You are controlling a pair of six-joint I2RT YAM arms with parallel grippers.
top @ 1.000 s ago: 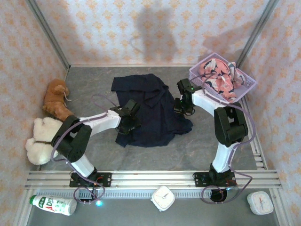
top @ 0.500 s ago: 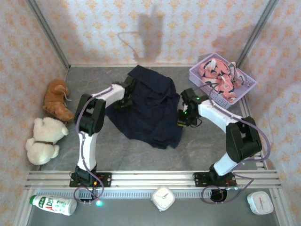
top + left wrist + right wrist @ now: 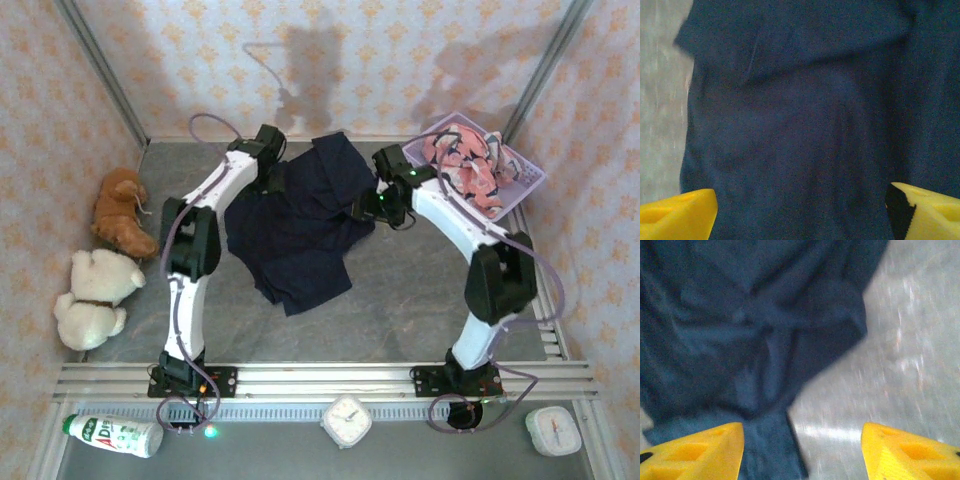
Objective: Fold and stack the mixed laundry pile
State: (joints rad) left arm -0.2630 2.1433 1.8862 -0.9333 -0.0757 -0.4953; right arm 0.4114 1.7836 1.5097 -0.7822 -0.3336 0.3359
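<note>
The large dark navy garment (image 3: 300, 225) lies rumpled across the middle of the grey table, reaching from the back wall toward the front. My left gripper (image 3: 272, 178) hangs over its back left part. In the left wrist view the left gripper (image 3: 800, 215) is open, with the navy garment (image 3: 805, 125) spread beneath its yellow fingers (image 3: 677, 215). My right gripper (image 3: 362, 208) sits at the garment's right edge. It is open (image 3: 800, 450) over the navy garment's hem (image 3: 755, 340) and bare table. The salmon-pink shark-print garment (image 3: 468, 165) lies heaped in the basket.
A lavender lattice basket (image 3: 530, 185) stands at the back right corner. A brown plush (image 3: 120, 210) and a cream plush (image 3: 95, 295) rest along the left wall. A bottle (image 3: 115, 433) and two small clocks (image 3: 347, 420) (image 3: 553, 432) lie beyond the front rail.
Both grippers have moved toward the back wall. The navy garment shifted back and left with them, and its front part now trails toward the front.
</note>
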